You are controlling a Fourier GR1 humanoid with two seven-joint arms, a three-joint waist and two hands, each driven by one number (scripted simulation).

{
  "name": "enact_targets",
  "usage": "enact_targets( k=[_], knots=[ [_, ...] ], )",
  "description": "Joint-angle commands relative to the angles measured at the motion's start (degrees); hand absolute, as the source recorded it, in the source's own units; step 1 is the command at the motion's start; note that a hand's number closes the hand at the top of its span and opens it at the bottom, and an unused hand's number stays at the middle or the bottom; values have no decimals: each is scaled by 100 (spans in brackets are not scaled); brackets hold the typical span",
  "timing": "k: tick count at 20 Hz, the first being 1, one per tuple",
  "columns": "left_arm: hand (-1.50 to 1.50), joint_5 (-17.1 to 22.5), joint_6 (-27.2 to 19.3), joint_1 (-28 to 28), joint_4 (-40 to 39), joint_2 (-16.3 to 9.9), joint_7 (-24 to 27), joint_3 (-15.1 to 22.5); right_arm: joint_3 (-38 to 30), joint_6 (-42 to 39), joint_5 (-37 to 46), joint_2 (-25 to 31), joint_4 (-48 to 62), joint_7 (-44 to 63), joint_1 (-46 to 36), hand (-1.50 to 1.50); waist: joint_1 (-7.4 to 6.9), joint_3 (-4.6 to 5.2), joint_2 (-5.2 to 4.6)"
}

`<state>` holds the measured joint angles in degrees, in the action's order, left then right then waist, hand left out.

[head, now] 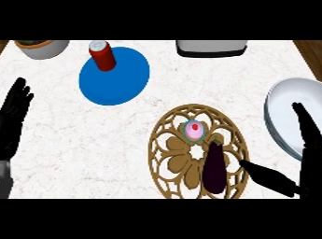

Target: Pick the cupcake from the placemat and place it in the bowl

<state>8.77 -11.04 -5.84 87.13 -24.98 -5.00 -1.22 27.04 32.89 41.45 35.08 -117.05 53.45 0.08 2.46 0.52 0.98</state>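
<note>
Head view shows the cupcake on the round placemat, beside a dark eggplant; the bowl lies just right; right hand is spread wide, holding nothing; left hand rests open at the surface's left edge.

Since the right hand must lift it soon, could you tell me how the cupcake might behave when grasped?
The cupcake looks small beside the right hand, so probably light. Its pink frosting likely smears if squeezed. Standing upright on the openwork placemat, it might tip if nudged.
</note>
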Motion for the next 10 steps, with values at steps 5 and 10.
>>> enact_targets(
  k=[5,10],
  knots=[
    [0,-20,94,-369,41,62,-207,85,-167,-2513,521,-334,-953,2370,-1491,-150,-289,-27,-91],
    [0,-66,115,-174,125,191,-162,257,-68,-3438,-593,-342,-498,2614,-1710,-150,-401,-18,-97]
  ],
)
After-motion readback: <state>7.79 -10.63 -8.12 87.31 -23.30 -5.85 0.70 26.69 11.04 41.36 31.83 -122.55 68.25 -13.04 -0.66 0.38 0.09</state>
